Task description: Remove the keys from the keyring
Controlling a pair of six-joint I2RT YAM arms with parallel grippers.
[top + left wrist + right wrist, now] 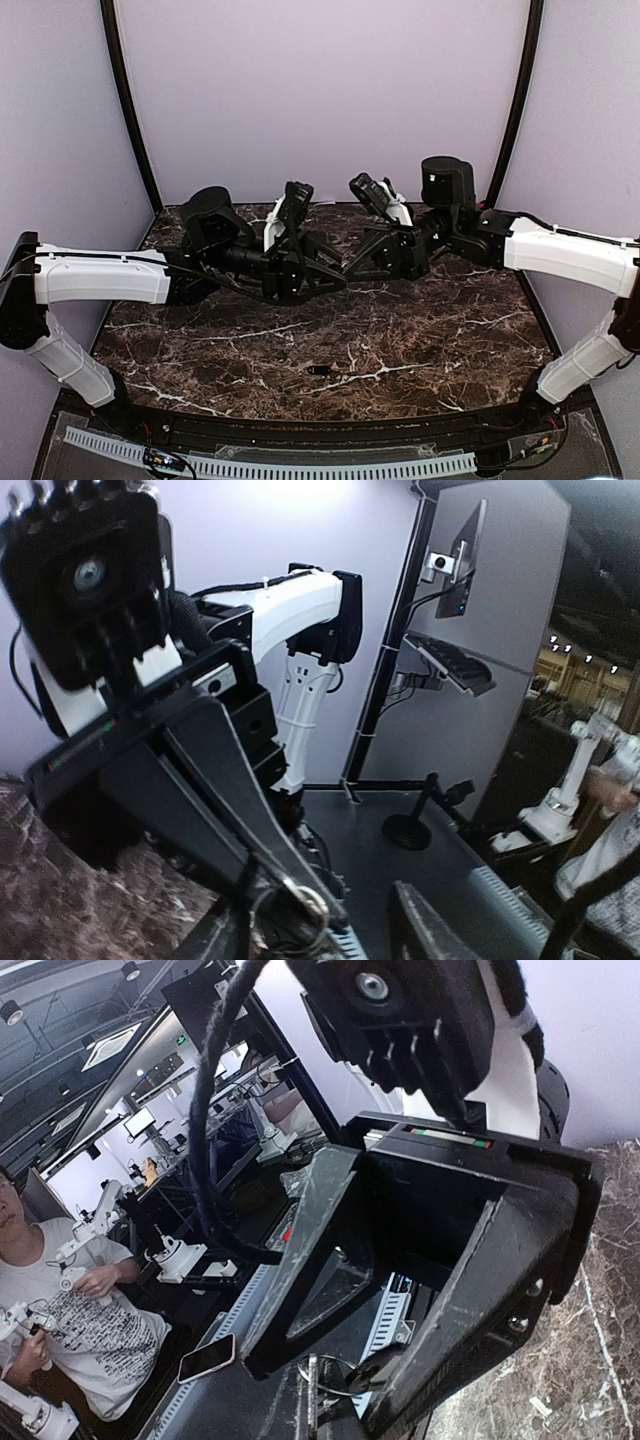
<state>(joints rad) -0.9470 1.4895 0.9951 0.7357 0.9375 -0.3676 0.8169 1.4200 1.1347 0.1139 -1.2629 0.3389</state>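
My two grippers meet tip to tip above the middle of the table. The right gripper (352,266) (335,1412) is shut on the silver keyring (333,1358) (306,900), which hangs at its tip. The left gripper (335,280) (325,935) stands open, one finger on either side of the ring and of the right gripper's tip. A dark oblong piece (371,1366) sits against the ring beside the left gripper's finger; I cannot tell whether it is a key. One key (322,370), small and dark with a glint, lies loose on the marble near the front.
The dark marble table (450,330) has white veins throughout. A white cable tray (270,465) runs along the near edge between the arm bases. Purple walls close off the back and both sides.
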